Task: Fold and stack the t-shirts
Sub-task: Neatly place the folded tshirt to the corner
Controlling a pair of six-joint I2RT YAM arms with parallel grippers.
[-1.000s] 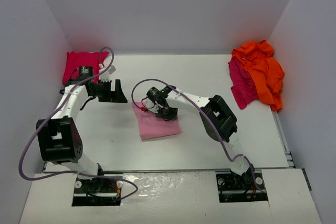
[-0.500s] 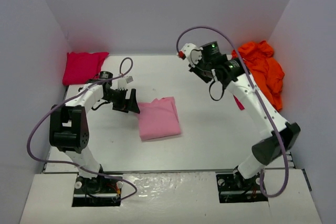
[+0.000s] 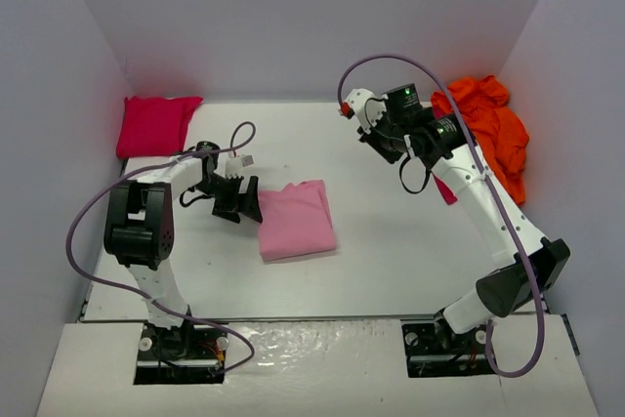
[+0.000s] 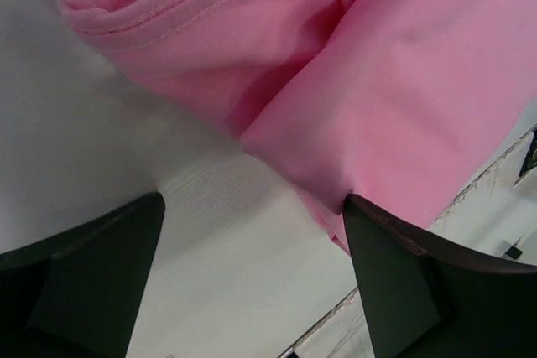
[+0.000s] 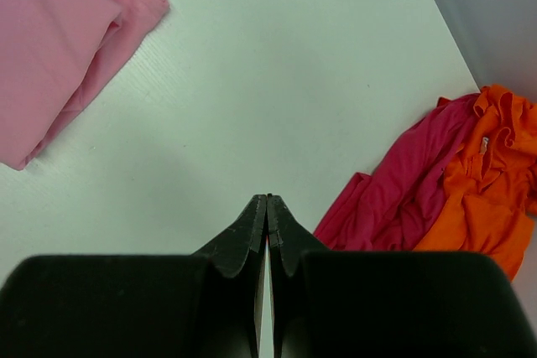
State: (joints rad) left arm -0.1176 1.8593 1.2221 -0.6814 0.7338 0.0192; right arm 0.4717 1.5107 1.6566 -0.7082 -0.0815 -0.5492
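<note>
Top external view suggests the task is about half done. The light pink t-shirt (image 3: 296, 220) lies folded on the table (image 3: 391, 241), and the red t-shirt (image 3: 154, 126) sits folded well to its upper left. They are apart, so no stack exists yet. The orange t-shirt (image 3: 488, 134) and the dark crimson t-shirt (image 3: 451, 168) lie heaped and unfolded, far to the pink shirt's upper right. The left gripper (image 3: 244, 204) sits just at the pink shirt's left edge, jaws spread wide and holding nothing. In the left wrist view a folded corner lies between its fingers, one of which looks to touch the cloth. The right gripper (image 3: 376, 141) hangs to the pink shirt's upper right, clenched on nothing
</note>
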